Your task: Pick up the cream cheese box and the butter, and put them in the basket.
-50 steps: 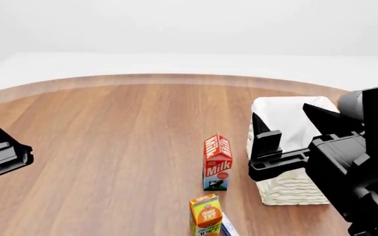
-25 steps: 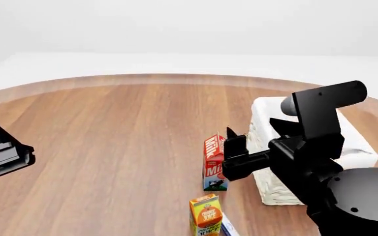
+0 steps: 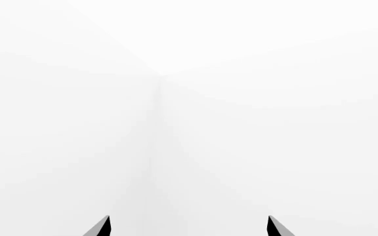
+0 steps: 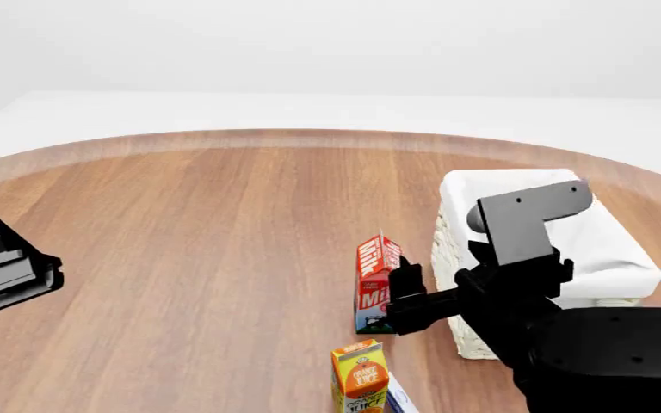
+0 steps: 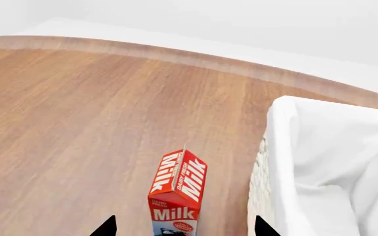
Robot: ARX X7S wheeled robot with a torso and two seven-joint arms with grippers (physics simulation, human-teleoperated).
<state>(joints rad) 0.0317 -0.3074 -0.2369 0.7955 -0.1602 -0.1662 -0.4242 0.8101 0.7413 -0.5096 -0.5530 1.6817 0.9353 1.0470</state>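
Right gripper (image 4: 405, 297) spread, empty, just beside milk carton (image 4: 378, 282). Head view alone shows juice carton (image 4: 361, 375). Basket (image 5: 320, 162) near. Left gripper (image 3: 187, 227) spread, facing blank white.

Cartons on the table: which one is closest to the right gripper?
The red milk carton. The right gripper is right next to it, beside the basket. The orange juice carton stands farther off, at the table's near edge.

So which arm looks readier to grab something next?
The right. Its claw hangs open beside the milk carton, near the basket. The left claw faces blank white.
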